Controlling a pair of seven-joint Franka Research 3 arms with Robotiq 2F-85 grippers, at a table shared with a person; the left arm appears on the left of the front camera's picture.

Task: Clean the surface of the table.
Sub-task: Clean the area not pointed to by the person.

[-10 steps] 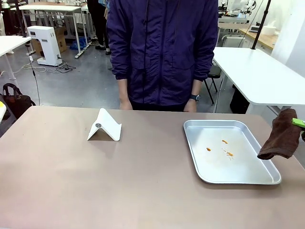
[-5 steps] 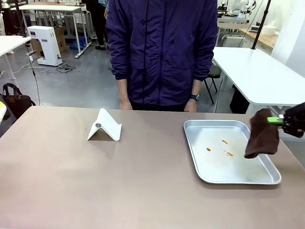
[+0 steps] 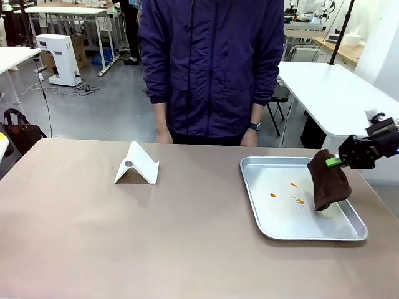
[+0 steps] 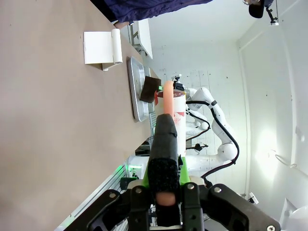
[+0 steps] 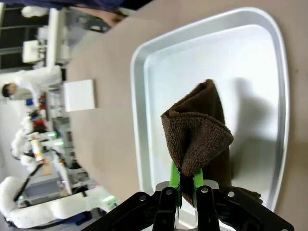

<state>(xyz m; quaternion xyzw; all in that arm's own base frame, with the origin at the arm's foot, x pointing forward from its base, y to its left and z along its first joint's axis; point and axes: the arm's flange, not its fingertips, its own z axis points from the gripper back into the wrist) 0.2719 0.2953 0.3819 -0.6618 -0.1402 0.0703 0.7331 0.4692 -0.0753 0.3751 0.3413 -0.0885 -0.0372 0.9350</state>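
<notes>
The right gripper (image 3: 337,161) is reaching in from the right edge of the front view and is hanging above the far right part of a metal tray (image 3: 252,193). Its green-padded fingers are pressed together on the top fold of a brown cloth (image 3: 328,180). The right wrist view is showing the same pinch, with the right gripper (image 5: 186,179) clamping the bunched cloth (image 5: 202,134) over the tray (image 5: 138,120). The cloth is drooping over the tray's right half, just beside a few orange spots (image 3: 294,193) on the tray floor; whether its lower end is touching the metal is not clear. The table (image 3: 124,237), with its brownish-taupe top, is stretching across the whole foreground, from the robot's side to its far edge. The tray is lying on its right part, and a white stand (image 3: 137,164), folded like a tent, is sitting well apart on its left-centre part. A person (image 3: 212,68) in a dark blue jacket is standing at the table's far edge with arms hanging down. In the left wrist view, the left gripper (image 4: 167,159) is hovering beside the table (image 4: 48,120). A dark blurred shape and a pale pink rod-like shape (image 4: 167,96) are running up along its fingers. Those fingers are most likely pinching something.
</notes>
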